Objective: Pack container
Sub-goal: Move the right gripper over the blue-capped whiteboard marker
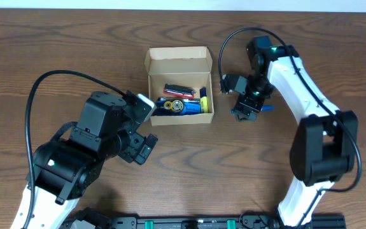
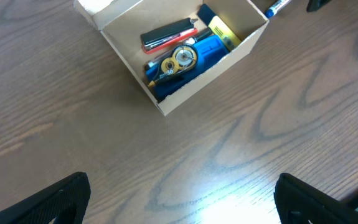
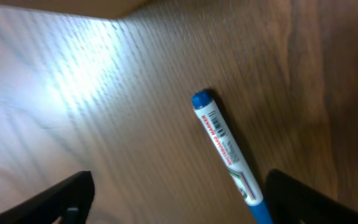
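Note:
The container (image 1: pixel 180 119) is a tan cardboard box, open, with its flap lid standing at the far side. It holds a red and black item (image 1: pixel 178 89), a blue tape dispenser (image 1: pixel 177 105) and a yellow item (image 1: pixel 204 101). It also shows in the left wrist view (image 2: pixel 211 79). A blue and white marker (image 3: pixel 228 149) lies on the table right of the box. My right gripper (image 3: pixel 182 199) is open low over it, with the marker between the fingers, near the right one. My left gripper (image 2: pixel 182 199) is open and empty, in front of the box.
The table is brown wood (image 1: pixel 55 44). The marker's tip shows at the top of the left wrist view (image 2: pixel 277 7). A black rail (image 1: pixel 189 222) runs along the table's front edge. The right arm (image 1: pixel 297 76) reaches in from the right side.

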